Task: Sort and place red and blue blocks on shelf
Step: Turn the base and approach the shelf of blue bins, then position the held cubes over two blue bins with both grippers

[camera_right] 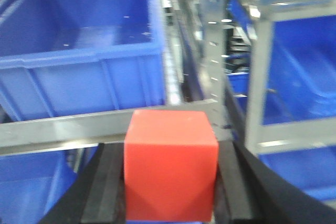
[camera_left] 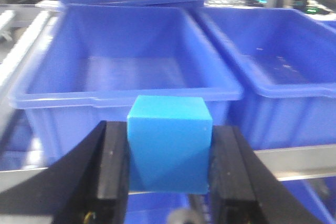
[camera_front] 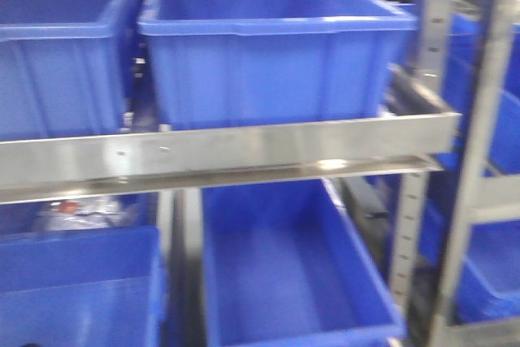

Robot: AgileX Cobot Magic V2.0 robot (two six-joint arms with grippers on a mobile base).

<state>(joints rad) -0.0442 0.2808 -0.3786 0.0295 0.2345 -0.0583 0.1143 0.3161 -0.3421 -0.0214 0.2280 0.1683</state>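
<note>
In the left wrist view my left gripper is shut on the blue block, its black fingers pressed against both sides. It hangs just in front of an empty blue bin on the shelf. In the right wrist view my right gripper is shut on the red block, held before the shelf's metal front rail. The front view shows the shelf rail with two small screws and no gripper or block.
Big blue bins stand in rows: two above the rail and two below it. A second bin sits right of the left arm's bin. Steel uprights and further racks with blue bins stand at the right.
</note>
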